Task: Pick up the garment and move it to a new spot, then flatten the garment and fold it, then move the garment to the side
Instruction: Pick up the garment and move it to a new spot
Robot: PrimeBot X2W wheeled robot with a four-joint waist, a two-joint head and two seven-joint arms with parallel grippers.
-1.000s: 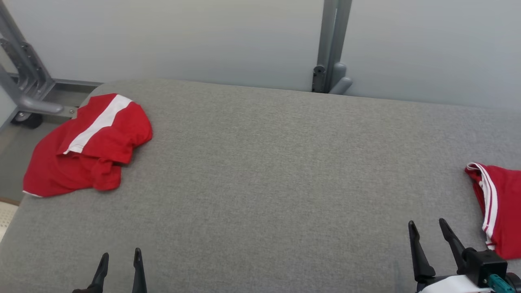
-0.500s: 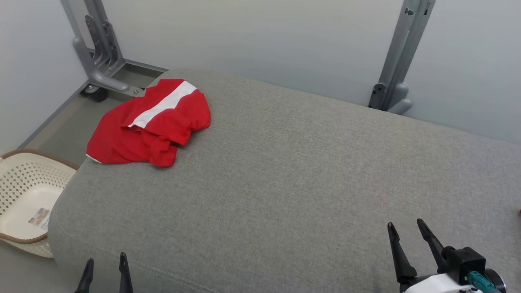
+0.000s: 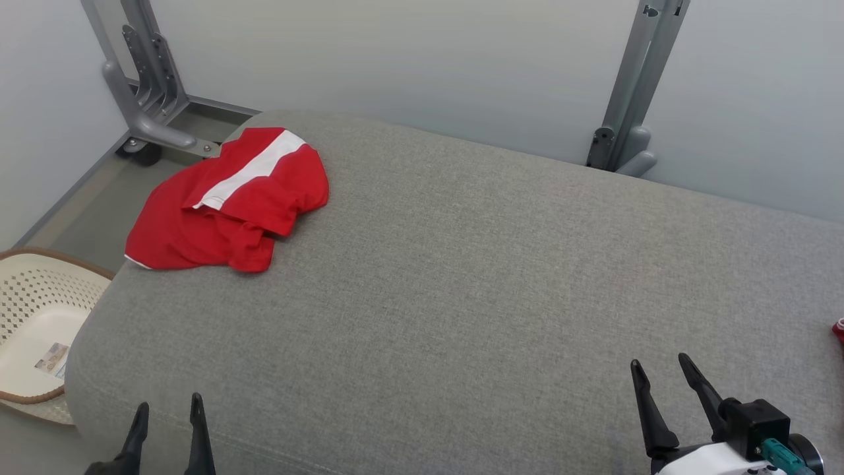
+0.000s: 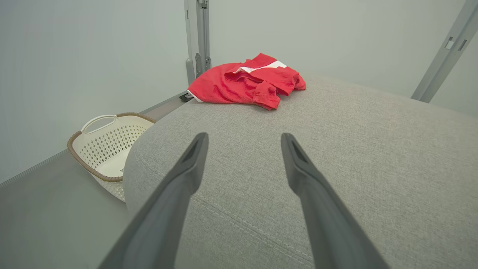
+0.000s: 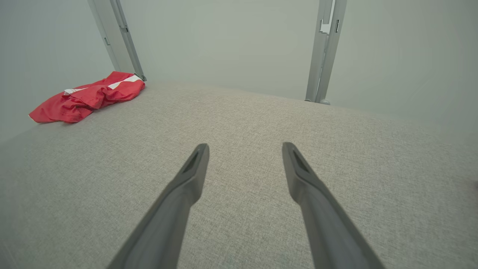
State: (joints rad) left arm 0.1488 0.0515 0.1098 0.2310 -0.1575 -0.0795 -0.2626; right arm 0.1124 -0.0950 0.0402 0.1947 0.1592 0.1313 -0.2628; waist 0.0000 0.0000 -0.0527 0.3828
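The left claw (image 3: 168, 404) hangs above the near-left rim of the grey pad (image 3: 461, 277). Its two fingers are spread wide with nothing between them. The right claw (image 3: 659, 361) sits over the near-right part of the pad, just as wide and just as empty.

The garment (image 3: 224, 204) lies far ahead of the left claw and a little to its right. It is a crumpled red heap with a white stripe, on the pad's far-left corner, with one edge drooping over the left side. It is well apart from both claws; from the right claw it lies far ahead and well to the left. A cream basket (image 3: 39, 290) stands on the floor, left of the left claw and lower than the pad. To the right of the right claw, slightly ahead, is a sliver of a second red cloth (image 3: 839, 328). Past the pad's far edge a grey post (image 3: 633, 86) rises against the wall.

Compared with a second ago the whole head view has swung left, so the camera turned and the things did not move. That swing brought the basket in and pushed the second cloth out to the edge. The garment keeps the same folds on the same corner. Both claws keep the same spread at the lower corners. Since half a second ago only a slight shift of the view remains.
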